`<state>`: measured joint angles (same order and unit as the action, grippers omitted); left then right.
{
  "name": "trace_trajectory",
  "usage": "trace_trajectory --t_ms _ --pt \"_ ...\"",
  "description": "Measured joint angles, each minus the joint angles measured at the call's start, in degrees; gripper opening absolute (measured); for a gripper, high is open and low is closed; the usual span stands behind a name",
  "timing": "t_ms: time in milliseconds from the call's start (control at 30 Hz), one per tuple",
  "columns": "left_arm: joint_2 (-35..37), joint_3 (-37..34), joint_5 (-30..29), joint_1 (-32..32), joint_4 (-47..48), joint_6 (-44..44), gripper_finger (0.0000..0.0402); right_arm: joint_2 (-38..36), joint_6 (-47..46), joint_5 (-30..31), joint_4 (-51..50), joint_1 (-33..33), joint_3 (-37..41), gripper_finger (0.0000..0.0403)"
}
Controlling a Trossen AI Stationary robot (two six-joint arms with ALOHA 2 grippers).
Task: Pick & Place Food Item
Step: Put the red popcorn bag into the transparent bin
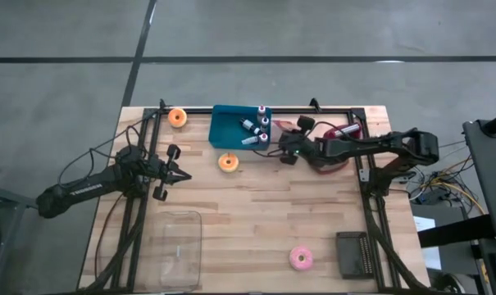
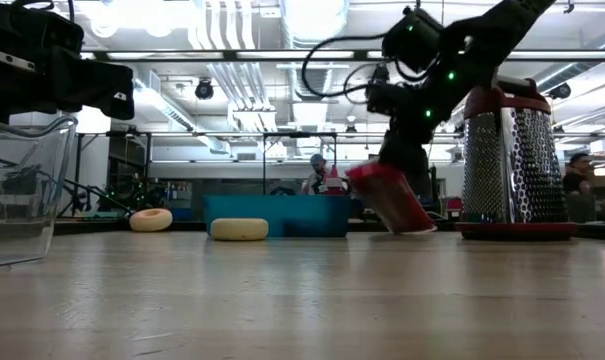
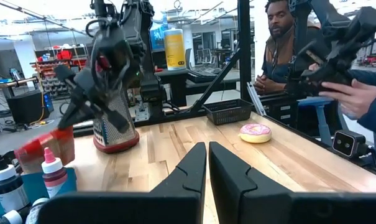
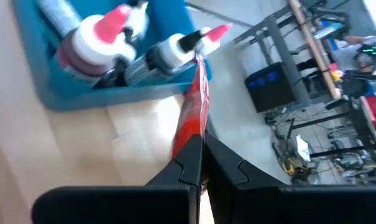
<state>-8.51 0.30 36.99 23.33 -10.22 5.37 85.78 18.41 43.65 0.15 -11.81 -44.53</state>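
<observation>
The right gripper (image 1: 282, 150) is closed on a thin red packet (image 4: 192, 115), pinched by its edge and held tilted just beside the blue bin (image 1: 227, 129) of squeeze bottles (image 4: 107, 37). The left gripper (image 1: 184, 174) is shut on nothing above the surface (image 1: 256, 221). An orange donut (image 1: 228, 162) lies between the two grippers; a pink donut (image 1: 301, 259) lies well apart.

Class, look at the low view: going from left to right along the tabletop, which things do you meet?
Clear container → tan donut → pale donut → blue bin → tilted red packet held by the right claw → metal grater.
</observation>
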Motion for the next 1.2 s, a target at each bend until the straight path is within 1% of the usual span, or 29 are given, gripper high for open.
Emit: trace_trajectory --t_ms 333,567,700,900,1000,1067,1200 --pt "0.00 0.00 0.02 -0.02 0.01 0.01 0.0026 -7.06 0.12 5.87 -0.02 3.27 -0.02 0.0008" --pt "0.00 0.00 0.01 -0.01 0.00 0.00 0.0026 -10.80 -1.84 6.37 -0.44 6.52 -0.02 0.0008" --pt "0.01 0.00 0.00 -0.01 0.00 0.00 0.0026 -11.54 -4.40 6.62 -0.89 9.38 -0.04 0.0008" --pt "0.00 0.00 0.02 -0.01 0.00 -0.01 0.0026 -11.52 -4.96 10.35 -1.54 15.66 -0.04 0.0008" --pt "0.00 0.00 0.01 -0.01 0.00 -0.01 0.0026 -11.52 -5.75 10.37 -1.54 19.31 -0.04 0.0008" --pt "0.00 0.00 0.02 -0.01 0.00 -0.01 0.0026 -11.52 -8.82 9.92 -1.49 21.76 -0.04 0.0008" --pt "0.00 0.00 0.01 -0.01 0.00 0.01 0.0026 -11.50 -16.43 6.03 -1.29 26.22 -0.04 0.0008"
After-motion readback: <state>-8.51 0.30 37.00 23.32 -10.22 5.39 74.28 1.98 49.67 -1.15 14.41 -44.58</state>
